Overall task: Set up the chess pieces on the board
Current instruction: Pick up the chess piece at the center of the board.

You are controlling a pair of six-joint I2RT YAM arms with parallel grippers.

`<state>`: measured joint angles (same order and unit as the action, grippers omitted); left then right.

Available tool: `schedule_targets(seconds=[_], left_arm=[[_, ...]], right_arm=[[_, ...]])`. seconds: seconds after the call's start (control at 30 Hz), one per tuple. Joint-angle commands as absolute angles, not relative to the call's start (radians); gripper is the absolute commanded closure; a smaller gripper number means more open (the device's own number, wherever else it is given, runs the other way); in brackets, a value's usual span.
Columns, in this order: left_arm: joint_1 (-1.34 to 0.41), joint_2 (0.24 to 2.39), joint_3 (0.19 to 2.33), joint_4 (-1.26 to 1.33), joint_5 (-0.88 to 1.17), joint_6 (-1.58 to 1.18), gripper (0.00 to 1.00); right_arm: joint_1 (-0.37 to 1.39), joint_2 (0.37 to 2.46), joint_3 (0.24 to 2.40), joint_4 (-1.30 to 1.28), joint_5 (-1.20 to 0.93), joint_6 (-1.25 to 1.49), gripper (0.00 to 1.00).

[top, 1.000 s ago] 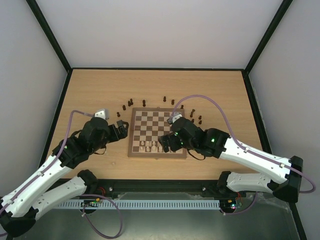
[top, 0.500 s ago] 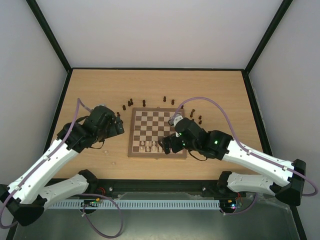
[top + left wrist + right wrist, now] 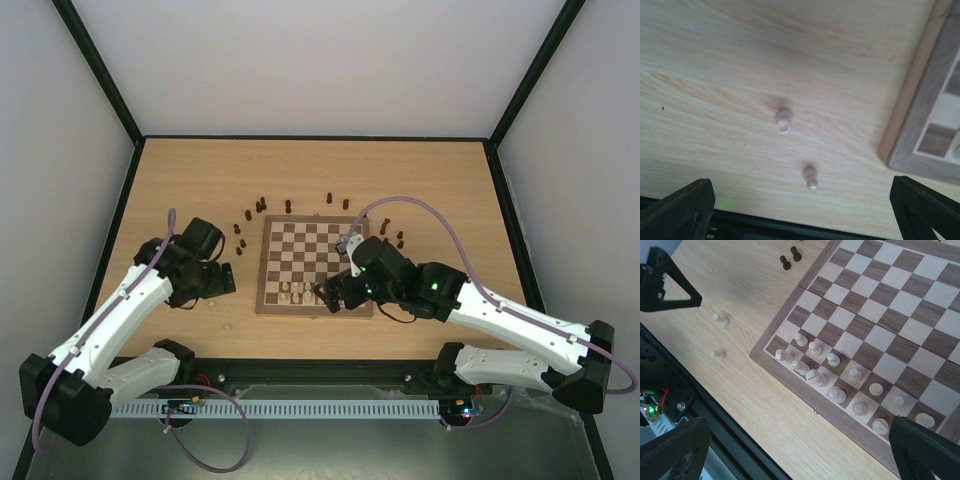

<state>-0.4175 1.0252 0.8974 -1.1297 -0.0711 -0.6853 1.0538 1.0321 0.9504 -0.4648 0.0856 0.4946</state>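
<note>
At the left, the left gripper (image 3: pixel 218 284) hangs over bare table (image 3: pixel 715 60) just beside the board (image 3: pixel 917 105), with its jaws spread wide and nothing between them. Under it a pale rook and a pale pawn stand apart from each other on the table, off the board, and the wrist view has them between the two fingers. I judge the claw is placed so in order to come down on one of them, probably the nearer one (image 3: pixel 810 179).

The pale pieces (image 3: pixel 835 385) already on the board are crowded in the two rows at its near edge, some not well centred on their squares. The rook and the pawn seem to be the last pale ones missing there.

Behind the far edge the dark pieces (image 3: pixel 288 206) wait in a loose arc on the table, none of them placed yet.

At the right, the right gripper (image 3: pixel 328 294) hovers above the near rows, also wide open and empty, perhaps to straighten a piece
</note>
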Motion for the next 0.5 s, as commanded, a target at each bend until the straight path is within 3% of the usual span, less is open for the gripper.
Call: schedule_targets(seconds=[0.0,0.17,0.47], left_arm=[[-0.373,1.048,0.841,-1.156,0.015,-0.607,0.01],[-0.372,1.076,0.824,-1.118,0.084,-0.607,0.01],[-0.523,0.975,0.755,-1.161,0.103,-0.738,0.01]], right_arm=[[1.051,1.021,0.931,-0.461,0.053,0.489,0.01],[1.049,1.000,0.919,-0.462,0.055,0.494,0.01],[1.049,1.002,0.915,-0.468,0.060,0.494,0.00]])
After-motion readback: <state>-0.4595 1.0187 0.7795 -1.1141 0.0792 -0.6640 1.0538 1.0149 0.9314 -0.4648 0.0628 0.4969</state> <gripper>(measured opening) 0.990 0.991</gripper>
